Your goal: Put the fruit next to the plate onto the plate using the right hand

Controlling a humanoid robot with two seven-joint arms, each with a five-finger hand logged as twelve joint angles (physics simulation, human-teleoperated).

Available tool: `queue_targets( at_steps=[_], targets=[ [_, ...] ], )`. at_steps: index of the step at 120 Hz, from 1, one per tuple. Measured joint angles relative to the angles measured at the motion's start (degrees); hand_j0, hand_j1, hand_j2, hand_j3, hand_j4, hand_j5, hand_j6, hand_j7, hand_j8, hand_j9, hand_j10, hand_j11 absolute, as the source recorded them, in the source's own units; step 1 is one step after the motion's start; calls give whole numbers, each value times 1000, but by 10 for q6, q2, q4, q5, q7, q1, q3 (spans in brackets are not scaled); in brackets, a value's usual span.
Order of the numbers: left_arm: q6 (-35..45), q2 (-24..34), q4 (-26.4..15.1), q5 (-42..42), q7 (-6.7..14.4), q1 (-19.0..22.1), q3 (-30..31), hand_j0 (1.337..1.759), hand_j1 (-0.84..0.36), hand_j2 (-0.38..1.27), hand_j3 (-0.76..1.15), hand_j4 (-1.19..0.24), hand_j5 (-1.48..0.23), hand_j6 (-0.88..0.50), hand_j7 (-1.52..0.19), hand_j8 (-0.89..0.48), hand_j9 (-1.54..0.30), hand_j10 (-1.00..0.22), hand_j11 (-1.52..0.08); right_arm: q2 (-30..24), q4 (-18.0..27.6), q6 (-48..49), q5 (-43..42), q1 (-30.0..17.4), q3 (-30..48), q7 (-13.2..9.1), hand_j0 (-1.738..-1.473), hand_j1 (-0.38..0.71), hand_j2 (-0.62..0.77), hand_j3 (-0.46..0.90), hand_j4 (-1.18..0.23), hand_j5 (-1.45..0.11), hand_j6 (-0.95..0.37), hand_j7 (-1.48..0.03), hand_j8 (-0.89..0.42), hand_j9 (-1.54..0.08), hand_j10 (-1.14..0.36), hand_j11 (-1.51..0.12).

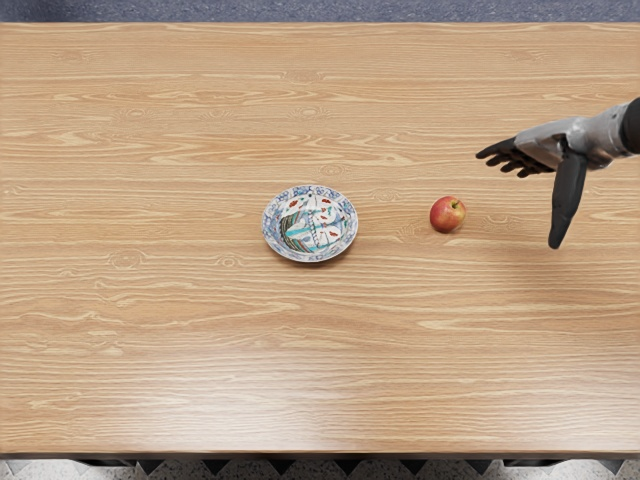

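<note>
Red round apple (pixel 447 214) is lying on the wooden surface (pixel 200 340) near the blue patterned plate (pixel 310 222); grey right robot hand (pixel 537 153) is hovering open-fingered.

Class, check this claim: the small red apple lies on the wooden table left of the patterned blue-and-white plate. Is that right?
No. The head view shows the small red apple on the wooden table right of the patterned blue-and-white plate, not left.

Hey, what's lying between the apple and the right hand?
Nothing: in the head view, only bare table shows between the apple and the open right hand.
</note>
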Motion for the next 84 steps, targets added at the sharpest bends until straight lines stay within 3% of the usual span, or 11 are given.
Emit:
queue_targets(
  at_steps=[21, 34, 47, 64, 84],
  targets=[
    [0, 0, 0, 0, 0, 0, 0, 1658, 349, 0, 0, 0, 0, 0, 0, 0, 0, 0, 0, -1, -2, 0, 0, 1, -2, -2, -1658, -349, 0, 0, -4, -1, -6, 0, -5, 0, -3, 0],
    [0, 0, 0, 0, 0, 0, 0, 1658, 349, 0, 0, 0, 0, 0, 0, 0, 0, 0, 0, 4, 2, 0, 6, 5, 2, -31, -1658, -349, 0, 0, -4, -1, -6, 0, -5, 0, -3, 0],
    [0, 0, 0, 0, 0, 0, 0, 1658, 349, 0, 0, 0, 0, 0, 0, 0, 0, 0, 0, 13, 7, 0, 30, 20, 3, -44, -1658, -349, 0, 0, -4, -1, -6, 0, -5, 0, -3, 0],
    [0, 0, 0, 0, 0, 0, 0, 1658, 349, 0, 0, 0, 0, 0, 0, 0, 0, 0, 0, 35, 14, 0, 22, 48, -1, -50, -1658, -349, 0, 0, -4, -1, -5, 0, -4, 0, -3, 0],
    [0, 0, 0, 0, 0, 0, 0, 1658, 349, 0, 0, 0, 0, 0, 0, 0, 0, 0, 0, 81, 19, 0, -10, 50, 3, -51, -1658, -349, 0, 0, -3, 0, -5, 0, -4, 0, -3, 0]
  ],
)
